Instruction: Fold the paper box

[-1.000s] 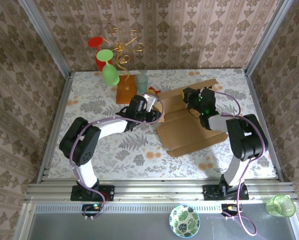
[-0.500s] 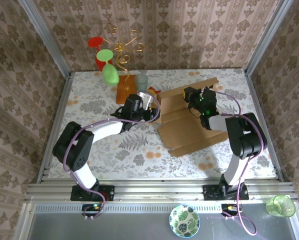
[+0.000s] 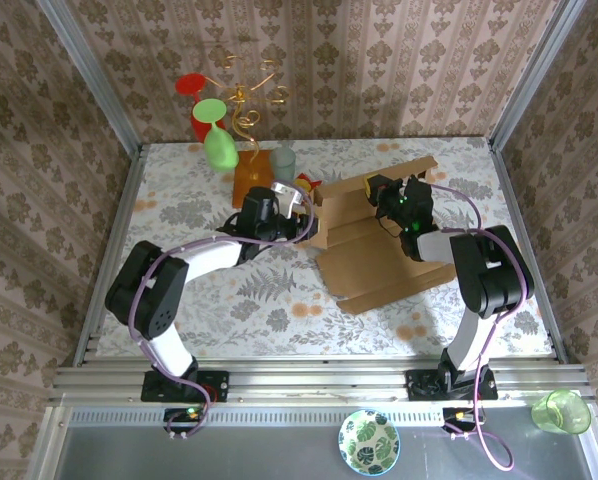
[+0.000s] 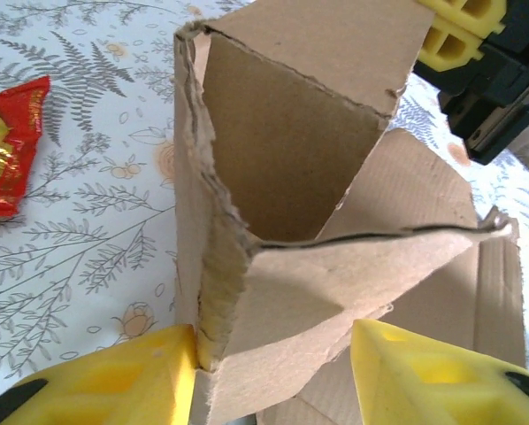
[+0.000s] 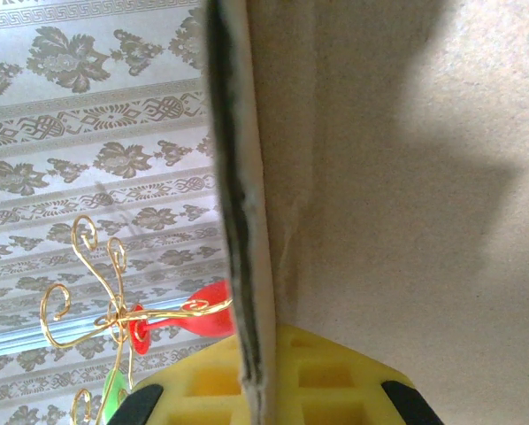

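Note:
The brown cardboard paper box [image 3: 384,255] lies half-formed at the table's centre right. Its left corner flaps [image 4: 282,177] stand up. My left gripper [image 3: 304,213] is open at that corner and straddles the folded flaps [image 4: 273,354]. The left fingertip [image 4: 123,376] touches the creased edge, and the right fingertip [image 4: 424,367] sits just off the flap. My right gripper [image 3: 379,190] is at the box's far side, shut on the top edge of a raised panel [image 5: 264,376]. That panel's edge [image 5: 242,221] runs straight up from its yellow pads. The same gripper [image 4: 463,31] shows behind the flap in the left wrist view.
A gold wire stand [image 3: 241,100] holding red and green glasses stands at the back left on a wooden block [image 3: 249,182]. A grey-green cup [image 3: 283,164] is beside the block. A red wrapper [image 4: 8,146] lies left of the box. A plate [image 3: 369,441] and a green cup [image 3: 561,411] sit off the table's front.
My left arm has raised its gripper a little, and the box's left flaps stand more upright. The right gripper has kept its hold in place.

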`<state>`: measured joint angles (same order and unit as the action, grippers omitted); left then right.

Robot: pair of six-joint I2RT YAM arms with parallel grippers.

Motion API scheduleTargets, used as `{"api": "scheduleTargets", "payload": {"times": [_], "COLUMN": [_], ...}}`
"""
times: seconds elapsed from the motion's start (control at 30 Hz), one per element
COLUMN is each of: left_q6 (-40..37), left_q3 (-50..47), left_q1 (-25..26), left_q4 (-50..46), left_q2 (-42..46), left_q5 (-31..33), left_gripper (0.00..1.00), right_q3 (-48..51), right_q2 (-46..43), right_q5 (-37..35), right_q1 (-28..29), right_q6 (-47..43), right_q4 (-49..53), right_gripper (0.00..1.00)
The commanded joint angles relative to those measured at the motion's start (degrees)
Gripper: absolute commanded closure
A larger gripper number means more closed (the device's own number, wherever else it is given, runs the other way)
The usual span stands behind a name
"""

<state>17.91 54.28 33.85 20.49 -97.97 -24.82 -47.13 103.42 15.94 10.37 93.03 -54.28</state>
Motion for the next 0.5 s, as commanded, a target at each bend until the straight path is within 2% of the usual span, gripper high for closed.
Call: {"api": "scheduleTargets", "payload": {"times": [0.0,0.17,0.3,0.47], "left_q6": [-3.6,-6.4,-5.9,-5.7], "left_q3": [0.9,2.5,1.8,1.9], "left_q1": [-1.0,-0.5,0.4,2.4], "left_q4": [1.8,-1.3,-0.2,0.2], "left_q2": [-1.7,-2.9,-3.0,-3.3], "left_q5": [-5.8,-5.6,-2.4,1.8], "left_gripper": [0.53,0.53,0.49,0.48], "right_q3": [0.2,0.0,0.3,1.3], "right_q2": [0.9,0.9,0.9,1.6], "right_q5": [0.7,0.3,0.0,-0.8], "right_q1": [0.4,0.5,0.7,1.0], "right_q6": [0.6,0.7,0.7,1.3], "right_q4": [-3.1,-3.2,-3.9,-6.6], "right_gripper": [1.0,1.0,1.0,1.0]}}
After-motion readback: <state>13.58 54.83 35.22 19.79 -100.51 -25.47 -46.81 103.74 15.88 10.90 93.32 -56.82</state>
